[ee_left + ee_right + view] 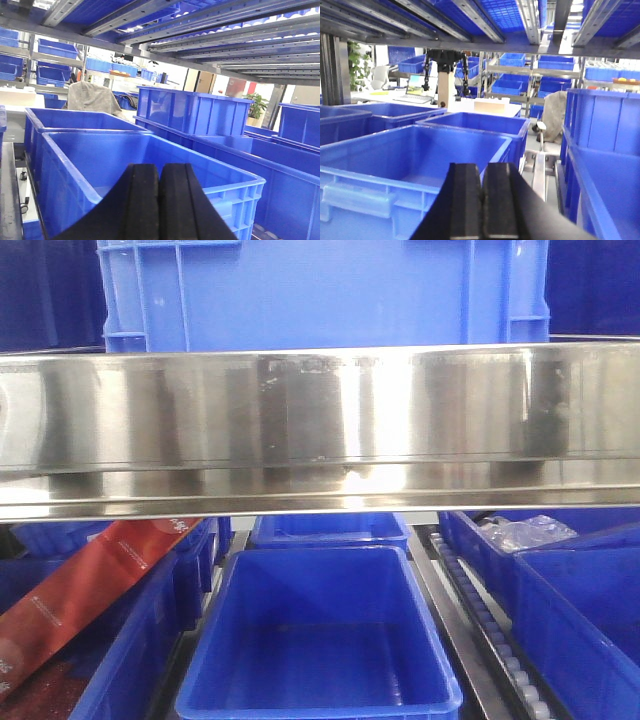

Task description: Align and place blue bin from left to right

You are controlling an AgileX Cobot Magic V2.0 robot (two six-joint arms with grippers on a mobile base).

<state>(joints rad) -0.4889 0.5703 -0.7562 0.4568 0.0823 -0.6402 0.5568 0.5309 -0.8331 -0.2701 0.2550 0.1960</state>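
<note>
Black rubber pads of left gripper (159, 200) pressed together, nothing pinched. Right gripper (482, 200) likewise closed flat, empty.

Directly ahead of and below left gripper: empty blue crate (150, 170), rim just beyond the fingertips. Behind it, a second crate (75, 122), also apparently empty. Further off to the right of left gripper: taller ribbed crate (195, 112) on a stack. Beyond that, a grey covered chair (92, 97).

Directly ahead of right gripper: open crate (415, 160), nothing visible inside. Behind it, another crate (480, 125), contents hidden. Far background: shelving with more crates, laptop (415, 90) on a desk.

Front view, lower level: dark-blue tray (320, 640) empty; tray at lower left (120, 640) holding a red plastic bag; tray at right rear holding a clear plastic bag (525, 533). Above the steel shelf edge (320, 420): blue bin (320, 290), lighter blue, ribbed at the corners, seated on the upper level, interior not visible.

Progress assessment: blue bin untouched by either gripper; no grasp in hand. Alignment along the shelf cannot be judged from these views. Approach, grip and left-to-right placement judged outstanding.
</note>
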